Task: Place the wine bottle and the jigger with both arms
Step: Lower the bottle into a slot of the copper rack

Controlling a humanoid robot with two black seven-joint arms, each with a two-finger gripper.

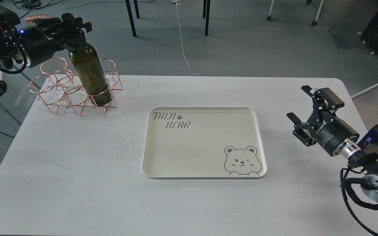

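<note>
The dark olive-green wine bottle (90, 77) stands upright with its base inside a front ring of the copper wire rack (74, 87) at the table's far left. My left gripper (65, 28) is shut on the bottle's neck, just under its mouth. My right gripper (302, 105) is open and empty, held above the table's right side, to the right of the cream tray (149, 157). The jigger is not in view.
The cream tray with "TAIJI BEAR" lettering and a bear drawing lies at the table's middle and holds nothing. The wire rack has several other rings around the bottle. Chair legs and a cable lie on the floor beyond the far edge.
</note>
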